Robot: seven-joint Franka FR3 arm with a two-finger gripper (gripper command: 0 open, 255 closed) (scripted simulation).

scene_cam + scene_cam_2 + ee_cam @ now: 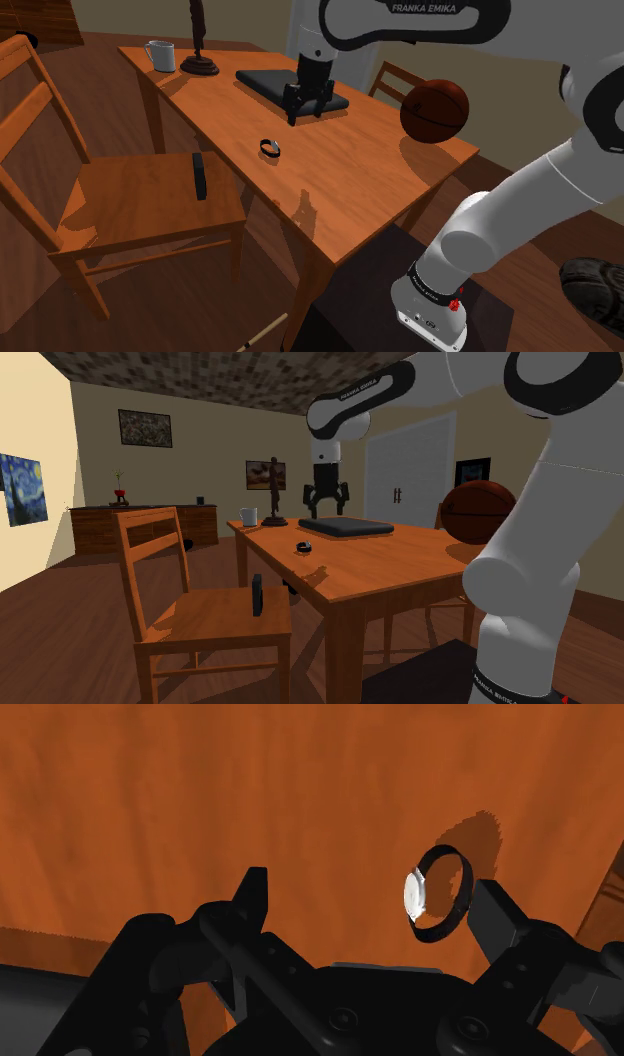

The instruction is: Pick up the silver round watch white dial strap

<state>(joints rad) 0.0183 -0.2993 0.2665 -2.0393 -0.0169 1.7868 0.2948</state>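
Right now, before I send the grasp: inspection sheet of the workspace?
Surface: wooden table, bare around the watch.
Job's things: watch lying on the table, strap looped, dial facing sideways, untouched.
Clutter: mug, statuette and flat black case on the table; ball by its corner; black bar on the chair.
Hand: hand open, over the table beside the case, apart from the watch.
Cables: nothing seen.
Surroundings: sideboard, paintings, doors.

FRANKA EMIKA (in capitals) stands on the white arm's upper link [420, 22].
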